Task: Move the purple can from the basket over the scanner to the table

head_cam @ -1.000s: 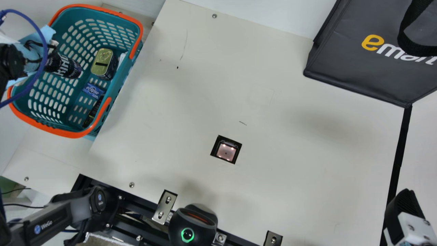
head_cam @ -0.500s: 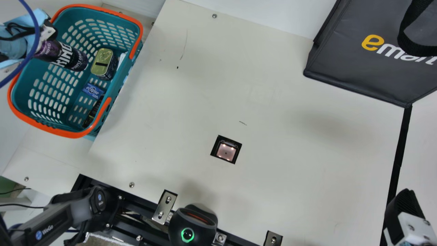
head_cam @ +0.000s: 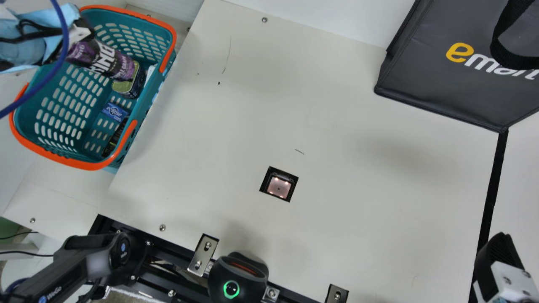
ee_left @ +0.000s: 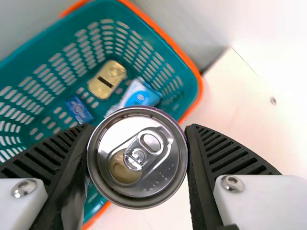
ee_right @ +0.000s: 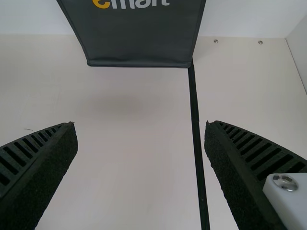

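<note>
Clamping purple can (head_cam: 105, 62) in left gripper (head_cam: 79, 44) above basket (head_cam: 54, 158), toward its far edge. Holding right gripper (head_cam: 497, 254) wide open, empty.

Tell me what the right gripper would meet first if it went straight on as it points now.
The right gripper would probably meet the tabletop first, short of the dark bag beyond; how far off the surface lies is unclear.

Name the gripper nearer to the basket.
Left. The left gripper holds the purple can over the basket; the right gripper is across the table, beyond the scanner.
</note>
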You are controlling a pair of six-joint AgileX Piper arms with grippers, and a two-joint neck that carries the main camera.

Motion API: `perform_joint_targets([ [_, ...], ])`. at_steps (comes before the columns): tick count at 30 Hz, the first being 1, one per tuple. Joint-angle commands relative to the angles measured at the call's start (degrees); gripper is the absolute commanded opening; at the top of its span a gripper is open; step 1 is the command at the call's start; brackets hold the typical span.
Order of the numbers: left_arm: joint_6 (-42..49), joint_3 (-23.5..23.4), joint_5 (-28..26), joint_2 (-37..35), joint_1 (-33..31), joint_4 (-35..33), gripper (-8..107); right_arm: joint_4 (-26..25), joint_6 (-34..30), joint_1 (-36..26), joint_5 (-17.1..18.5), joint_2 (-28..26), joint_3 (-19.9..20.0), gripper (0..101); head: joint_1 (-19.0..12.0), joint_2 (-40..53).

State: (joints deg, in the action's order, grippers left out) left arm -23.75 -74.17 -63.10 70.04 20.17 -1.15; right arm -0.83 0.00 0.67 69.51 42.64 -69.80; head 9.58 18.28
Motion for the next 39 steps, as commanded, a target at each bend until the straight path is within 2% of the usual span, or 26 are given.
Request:
perform_joint_targets([
  [1, -0.37, -0.31, -0.51, -0.04, -3.78, 0.31, -8, 0.0, 0.0, 0.0, 0.0, 0.0, 0.0, 95, -1.66, 0.14],
  [11, -0.88, -0.84, -3.52, 0.04, -17.97, 2.04, -8, 0.0, 0.0, 0.0, 0.0, 0.0, 0.0, 95, -1.66, 0.14],
  [22, 1.36, -0.83, -6.81, 0.58, -30.89, 2.44, -8, 0.0, 0.0, 0.0, 0.0, 0.0, 0.0, 95, -1.66, 0.14],
  [39, 3.91, 2.7, -6.81, 1.66, -48.29, 3.6, -8, 0.0, 0.0, 0.0, -0.05, 0.0, 0.0, 95, -1.66, 0.14],
])
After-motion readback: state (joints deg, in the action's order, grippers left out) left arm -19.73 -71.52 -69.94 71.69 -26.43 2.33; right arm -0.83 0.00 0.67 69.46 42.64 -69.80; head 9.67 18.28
